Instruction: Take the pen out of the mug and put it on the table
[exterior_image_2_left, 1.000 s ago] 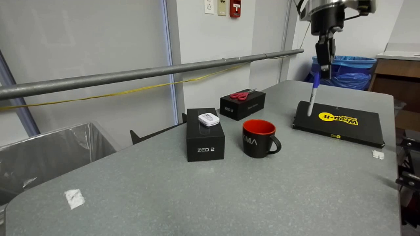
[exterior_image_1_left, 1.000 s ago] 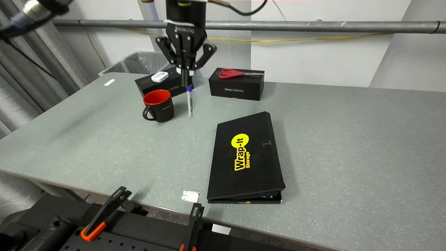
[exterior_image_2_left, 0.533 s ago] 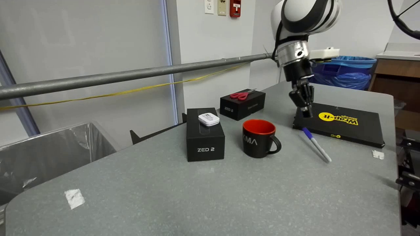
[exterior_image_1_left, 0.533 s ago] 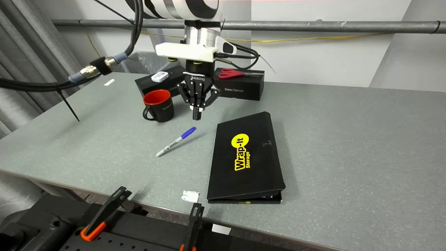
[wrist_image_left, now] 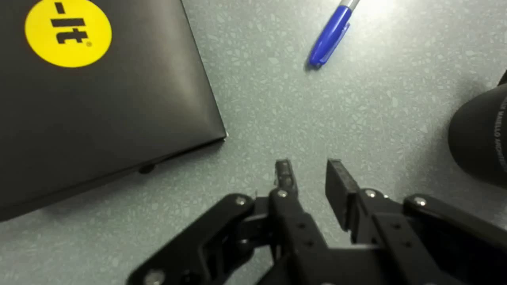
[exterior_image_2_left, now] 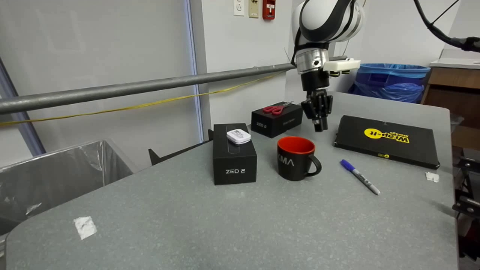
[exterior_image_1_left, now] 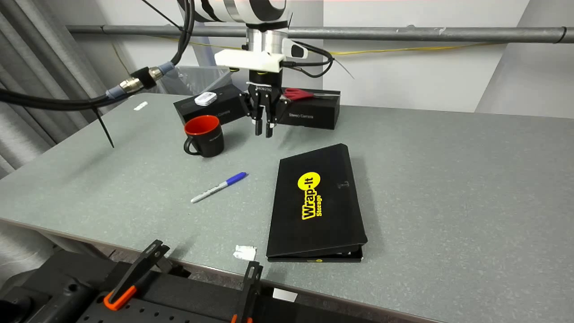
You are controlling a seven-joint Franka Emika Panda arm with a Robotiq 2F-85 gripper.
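Sharing a speckled bench (exterior_image_2_left: 225, 225) near a grey pipe (exterior_image_1_left: 403, 35): blue-capped marker (exterior_image_2_left: 360, 177), "Wrap-It Storage" case (exterior_image_1_left: 332, 224), "ZED 2" box (exterior_image_2_left: 235, 159); claw (wrist_image_left: 308, 168) hangs spread.

1. This looks like a robotics lab: a robot arm (exterior_image_2_left: 318, 22) with thick cables (exterior_image_1_left: 58, 103) hangs over the table (exterior_image_1_left: 448, 202).
2. Near the wall-side edge stand two black boxes (exterior_image_2_left: 235, 161), lettered "ZED 2" and "Stereo Camera".
3. Clamps (exterior_image_1_left: 136, 271) with orange parts and a perforated black plate (exterior_image_1_left: 157, 312) show along the opposite edge.
4. A metal pipe (exterior_image_1_left: 385, 33) runs along the wall (exterior_image_1_left: 417, 76), past the wall-side edge.
5. A clear-lined grey bin (exterior_image_2_left: 71, 180) stands beside a rounded corner, a blue-lined bin (exterior_image_2_left: 392, 79) beyond the edge at the other end.
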